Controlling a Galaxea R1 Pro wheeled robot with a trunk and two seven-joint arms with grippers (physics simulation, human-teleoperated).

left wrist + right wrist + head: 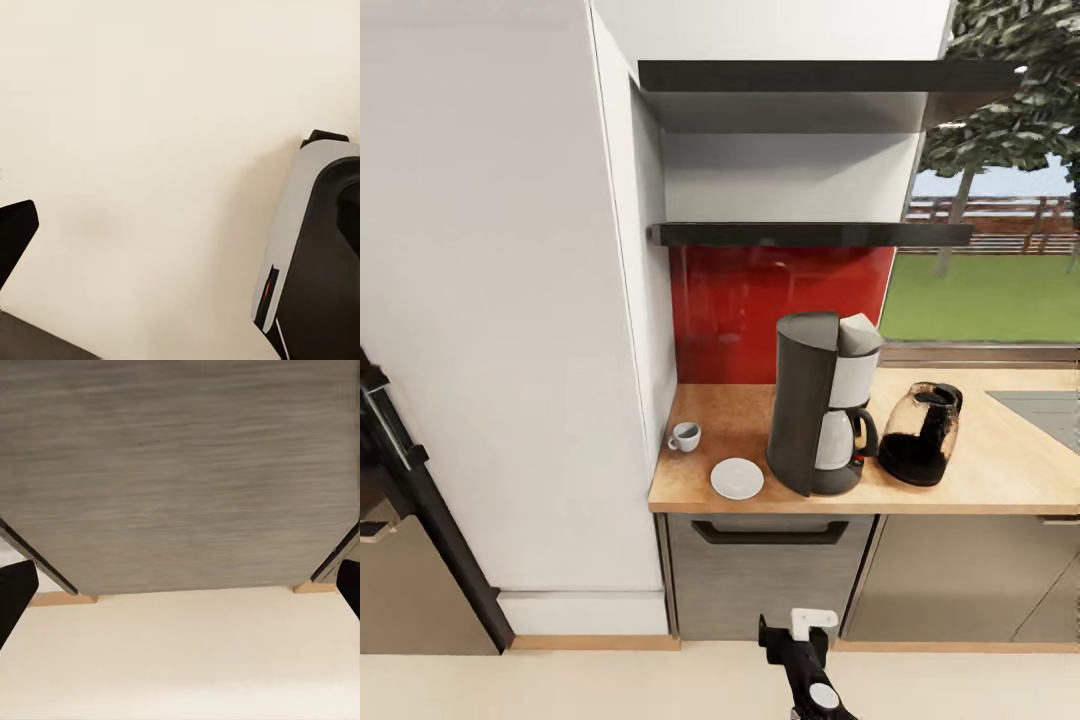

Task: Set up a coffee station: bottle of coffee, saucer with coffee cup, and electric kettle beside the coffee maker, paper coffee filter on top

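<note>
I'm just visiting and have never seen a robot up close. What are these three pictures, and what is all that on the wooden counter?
They are simulator renders from a two-armed wheeled robot. The large picture comes from its head camera, looking down at a kitchen countertop. On it stand a coffee maker, a white saucer beside it, a small coffee cup sitting apart from the saucer, and a glass electric kettle. The other two pictures come from cameras on the wrists. The right one faces a grey cabinet front above the floor; the left one looks at pale floor. Neither gripper holds anything.
</note>
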